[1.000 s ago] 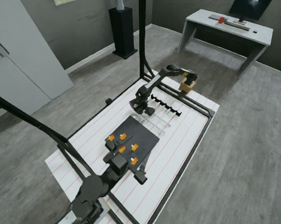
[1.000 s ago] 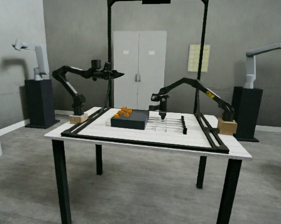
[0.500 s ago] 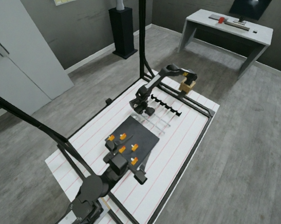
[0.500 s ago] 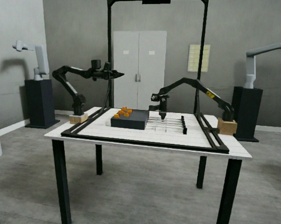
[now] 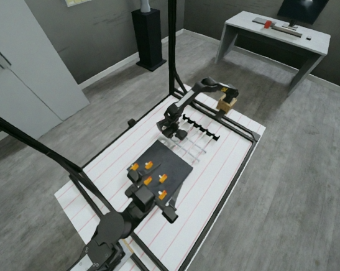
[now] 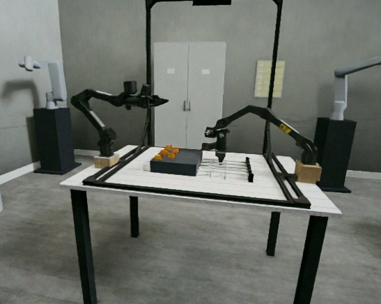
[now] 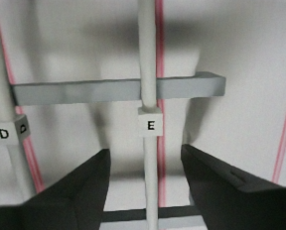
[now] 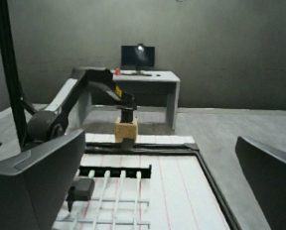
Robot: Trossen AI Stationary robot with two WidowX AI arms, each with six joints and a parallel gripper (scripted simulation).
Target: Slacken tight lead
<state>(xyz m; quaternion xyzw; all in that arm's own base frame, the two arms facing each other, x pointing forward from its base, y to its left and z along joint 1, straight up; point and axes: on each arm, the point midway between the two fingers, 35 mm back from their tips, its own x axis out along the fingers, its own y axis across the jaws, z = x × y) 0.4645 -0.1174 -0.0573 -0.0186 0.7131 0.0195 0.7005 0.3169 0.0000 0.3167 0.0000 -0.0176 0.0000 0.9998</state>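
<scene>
Lead E (image 7: 149, 59), pale and with a white lettered tag, runs between the fingers of my left gripper (image 7: 145, 153) (image 6: 221, 161), which is partly open above it and not closed on it. Lead D (image 7: 20, 164) is to its left in the left wrist view. The leads cross grey bars (image 7: 191, 88) between a dark box (image 5: 158, 149) (image 6: 175, 167) and a black rack (image 5: 201, 128) (image 8: 115, 172). Several orange pieces (image 5: 163, 178) (image 6: 171, 155) stand on the box; their letters are unreadable. My right gripper (image 8: 161, 140) (image 6: 168, 100) is wide open and empty, high above the box side.
A black frame (image 5: 220, 196) (image 6: 182, 193) runs around the table (image 5: 212, 180), with tall posts at its ends. The left arm stands on a wooden block (image 5: 226, 104) (image 6: 308, 171) beyond the rack. The left arm hides part of the leads in the top and exterior views.
</scene>
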